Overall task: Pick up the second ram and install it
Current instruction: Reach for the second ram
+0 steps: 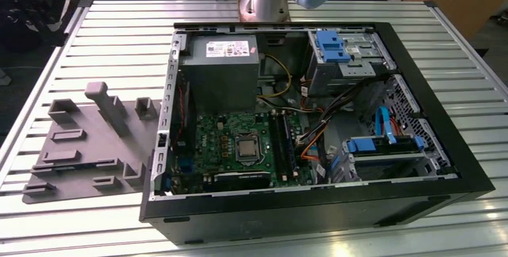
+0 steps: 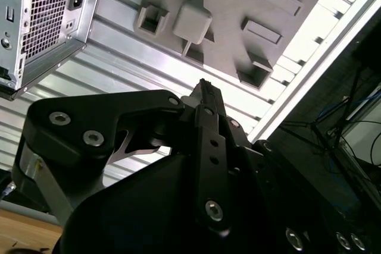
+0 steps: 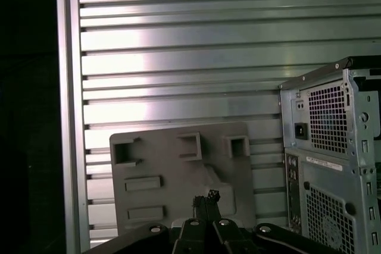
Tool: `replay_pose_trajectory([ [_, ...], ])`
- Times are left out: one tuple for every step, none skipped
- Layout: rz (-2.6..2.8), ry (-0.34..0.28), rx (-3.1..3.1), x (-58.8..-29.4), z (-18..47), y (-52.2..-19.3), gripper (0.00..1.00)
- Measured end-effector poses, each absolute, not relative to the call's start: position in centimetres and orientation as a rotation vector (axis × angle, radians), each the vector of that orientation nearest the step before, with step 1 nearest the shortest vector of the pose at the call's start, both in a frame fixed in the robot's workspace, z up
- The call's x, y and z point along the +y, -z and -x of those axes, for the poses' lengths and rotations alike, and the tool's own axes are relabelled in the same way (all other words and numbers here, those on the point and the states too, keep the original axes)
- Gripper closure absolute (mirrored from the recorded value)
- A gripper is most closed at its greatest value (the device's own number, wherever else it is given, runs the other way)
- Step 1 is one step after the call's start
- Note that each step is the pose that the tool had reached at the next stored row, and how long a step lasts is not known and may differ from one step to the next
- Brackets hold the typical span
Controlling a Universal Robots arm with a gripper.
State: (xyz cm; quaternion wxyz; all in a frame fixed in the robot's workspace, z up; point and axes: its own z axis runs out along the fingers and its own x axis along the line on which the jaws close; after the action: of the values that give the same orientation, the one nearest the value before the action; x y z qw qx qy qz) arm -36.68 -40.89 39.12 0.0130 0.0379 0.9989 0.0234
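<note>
Grey plastic is what the jaws hang over: the moulded tray [image 3: 178, 182] with its raised blocks and pockets, lying on the slatted metal counter [image 1: 119, 37] just beside the open computer case [image 1: 444, 174]. In both wrist views we see the jaws drawn together, with nothing that we can make out between them, above the tray and off to the side of the case's rear panel.

We cannot tell where the second ram lies. A thin sliver [image 2: 186, 49] beside the tray's tall block in the second wrist view may be it, but it is too slight to be sure. Inside the case the motherboard [image 1: 230, 132] lies flat, its long black slots [image 1: 284, 144] running beside the processor socket [image 1: 248, 147].

We judge the work to be at the pick-up, with no grasp made. To do it well we would spread the jaws before descending, come down square to the stick's flat faces and take it near mid-length — keeping it level, so that it lifts out of its pocket without binding.
</note>
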Motion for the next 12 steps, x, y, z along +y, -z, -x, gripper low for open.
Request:
replay_pose_trajectory([
  [-0.118,-0.073,3.113,-40.9,36.75,-39.12,0.89],
  [-0.118,-0.073,3.113,-40.91,36.82,-39.12,0.89],
  [-0.118,-0.073,3.113,-40.92,36.89,-39.12,0.89],
  [-0.118,-0.073,3.113,-40.93,36.96,-39.11,0.89],
  [-0.118,-0.073,3.113,-40.94,37.03,-39.1,0.89],
  [-0.118,-0.073,3.113,-40.95,37.09,-39.1,0.89],
  [-0.118,-0.073,3.112,-40.96,37.17,-39.09,0.89],
  [-0.118,-0.073,3.112,-40.97,37.24,-39.08,0.89],
  [-0.118,-0.073,3.112,-40.98,37.3,-39.07,0.89],
  [-0.118,-0.073,3.113,-40.98,37.36,-39.07,0.89],
  [-0.118,-0.073,3.112,-40.99,37.42,-39.05,0.89],
  [-0.118,-0.073,3.112,-41.0,37.49,-39.05,0.89],
])
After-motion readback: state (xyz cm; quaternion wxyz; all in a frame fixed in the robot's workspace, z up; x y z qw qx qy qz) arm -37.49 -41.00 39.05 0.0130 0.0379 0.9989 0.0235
